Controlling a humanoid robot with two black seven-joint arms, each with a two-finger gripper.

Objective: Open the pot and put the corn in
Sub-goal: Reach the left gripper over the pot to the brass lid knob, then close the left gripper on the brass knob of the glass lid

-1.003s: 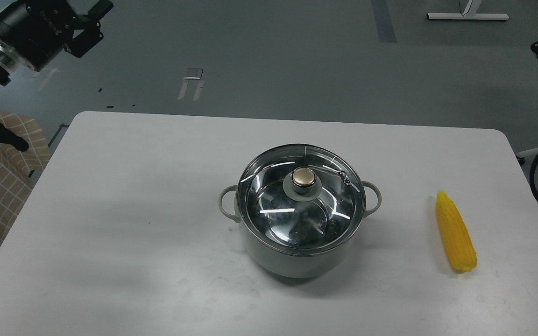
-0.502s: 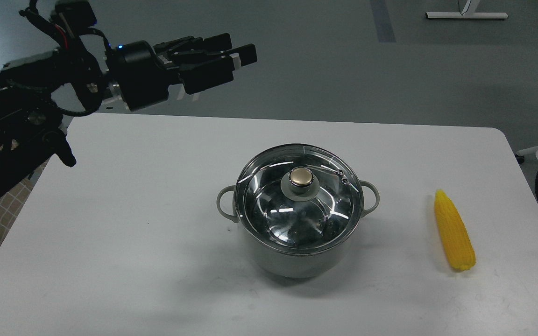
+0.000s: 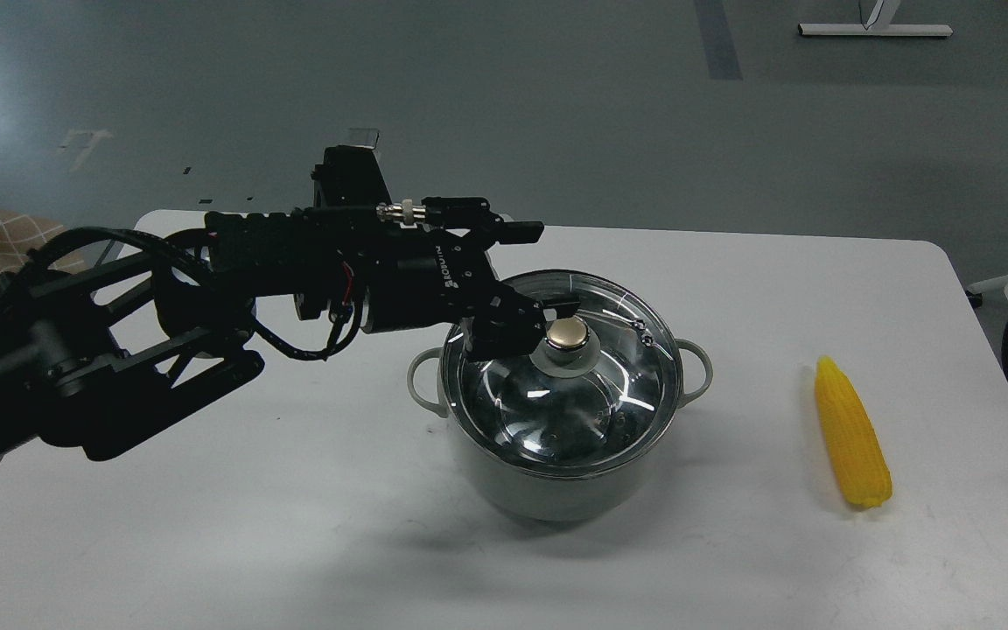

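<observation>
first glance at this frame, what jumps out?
The black left arm sweeps in across the white table, its left gripper open beside the gold knob of the glass lid, which sits on the pot at mid-table. The bright yellow corn lies alone near the table's right edge.

Lighting: we found it even, overhead and fairly dim. Glare: white streaks crossed the glass lid (image 3: 562, 385). Shadows: soft and faint on the white table (image 3: 294, 525) beneath the pot (image 3: 556, 486). Focus: sharp throughout; we noted no blur.
</observation>
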